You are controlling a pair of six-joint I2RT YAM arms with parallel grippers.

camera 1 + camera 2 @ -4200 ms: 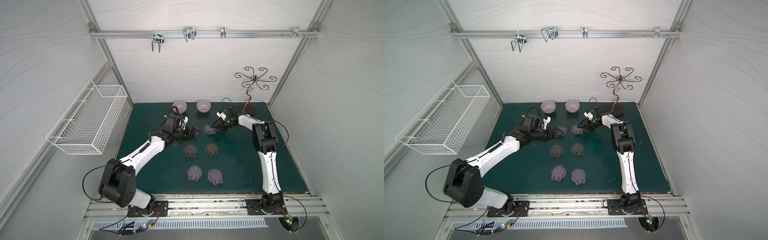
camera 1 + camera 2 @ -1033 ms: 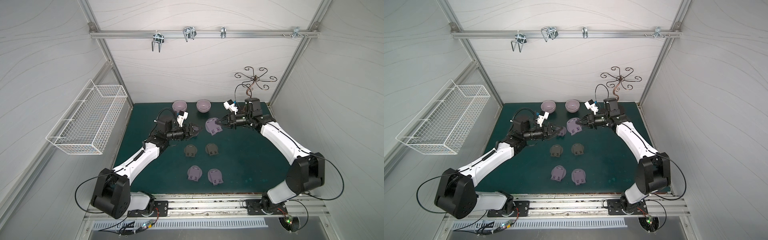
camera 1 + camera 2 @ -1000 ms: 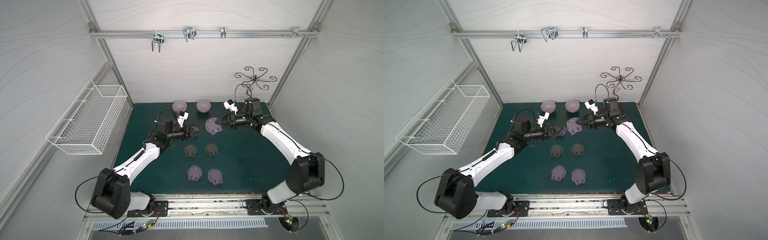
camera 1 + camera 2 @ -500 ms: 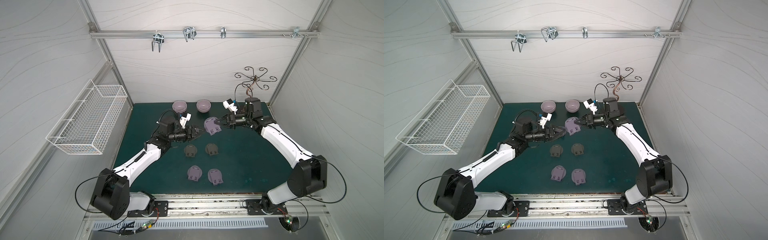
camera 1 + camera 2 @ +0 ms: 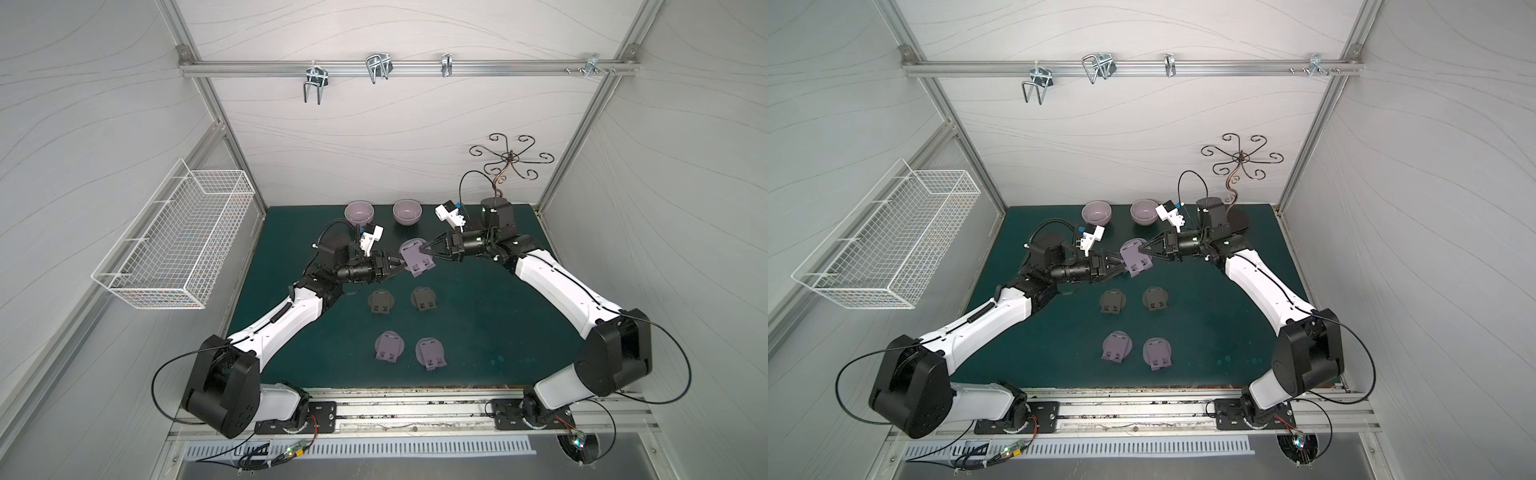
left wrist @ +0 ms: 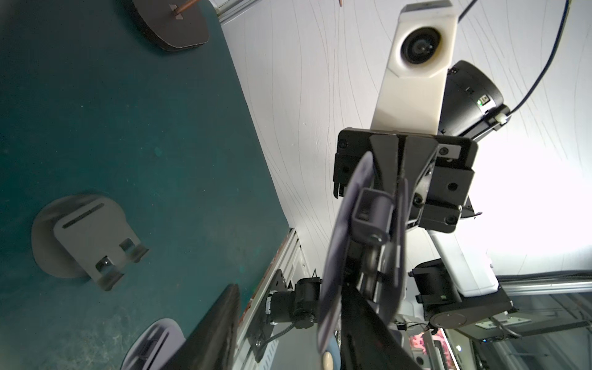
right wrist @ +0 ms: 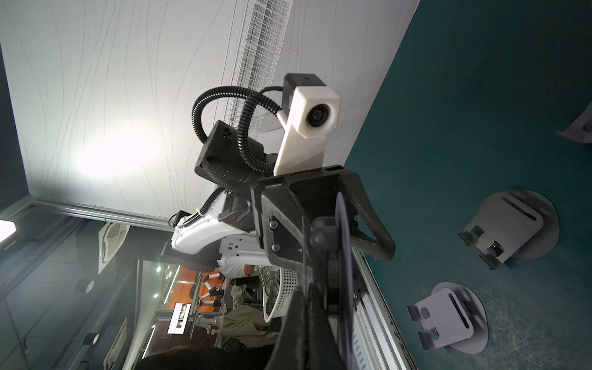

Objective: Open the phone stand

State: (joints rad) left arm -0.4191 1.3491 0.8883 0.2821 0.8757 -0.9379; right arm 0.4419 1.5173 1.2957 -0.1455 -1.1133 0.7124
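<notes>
Held aloft edge-on, the stand (image 5: 417, 261) lies straight ahead of both tools, the right gripper (image 5: 423, 249) pinched shut on the edge at its tips and the left gripper (image 5: 400, 267) half-wide astride the opposite edge, seemingly not yet clamped.

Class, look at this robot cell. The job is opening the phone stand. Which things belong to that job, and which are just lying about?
Belongs to the job:
- held purple phone stand, in the air
- right gripper, shut on it
- left gripper, fingers either side of it

Lying about:
- two dark stands
- three purple stands
- two bowls
- wire basket
- hook tree
</notes>
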